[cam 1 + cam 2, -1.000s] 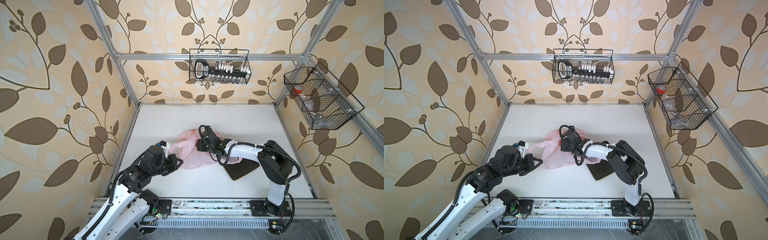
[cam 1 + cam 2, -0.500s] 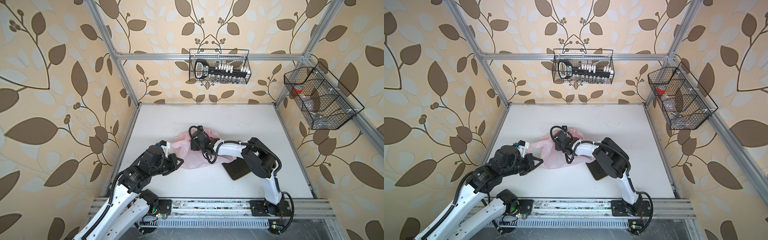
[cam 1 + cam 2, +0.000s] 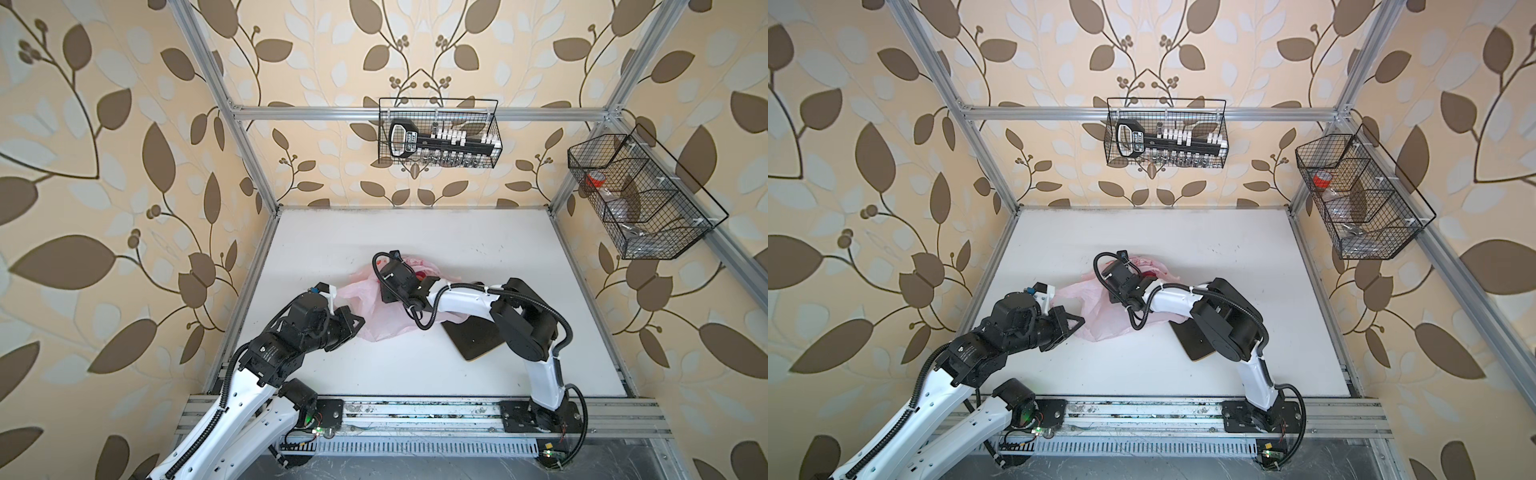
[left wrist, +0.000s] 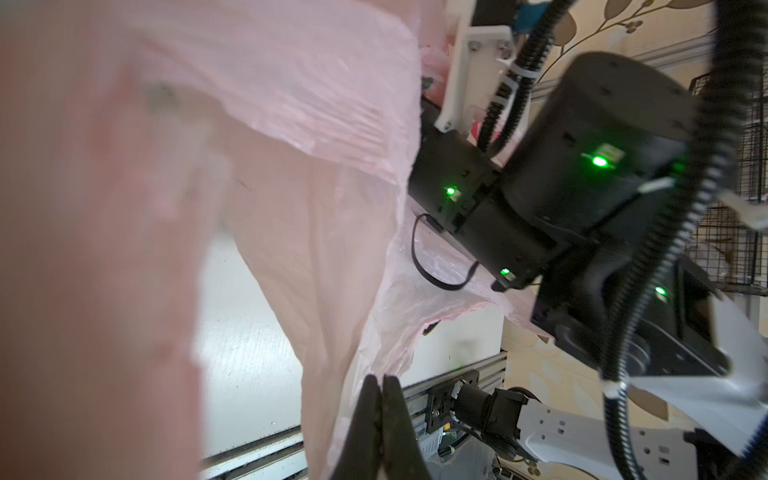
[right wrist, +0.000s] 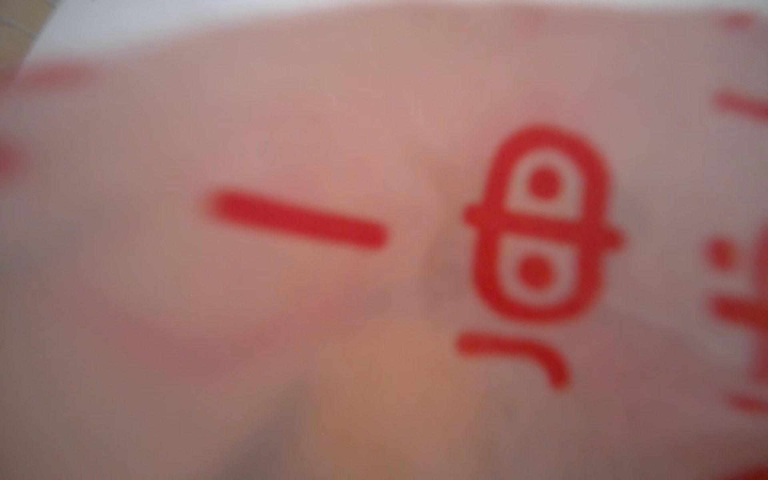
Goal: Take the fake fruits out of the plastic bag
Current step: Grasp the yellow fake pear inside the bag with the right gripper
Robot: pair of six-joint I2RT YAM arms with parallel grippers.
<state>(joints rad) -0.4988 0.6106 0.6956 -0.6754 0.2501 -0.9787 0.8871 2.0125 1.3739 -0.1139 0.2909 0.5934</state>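
Observation:
The plastic bag (image 3: 376,322) (image 3: 1100,326) lies crumpled and pink on the white table in both top views. My left gripper (image 3: 356,322) (image 3: 1077,322) (image 4: 382,380) is shut on its near-left edge and holds the film (image 4: 332,249) up. My right gripper (image 3: 392,286) (image 3: 1119,282) reaches into the bag from the right, with its fingers hidden inside. In the right wrist view, pink film with red lettering (image 5: 540,224) covers most of the picture. The fake fruits are hidden. Only a blurred orange-yellow patch (image 5: 395,395) shows through the film.
A dark square tray (image 3: 478,338) (image 3: 1198,347) lies just right of the bag, partly under the right arm. Wire baskets hang on the back wall (image 3: 438,133) and the right wall (image 3: 640,199). The aluminium rail (image 3: 415,409) runs along the front edge.
My right gripper has slid leftward, further into the bag, and its elbow has swung along with it. The left gripper has kept its hold in the same place.

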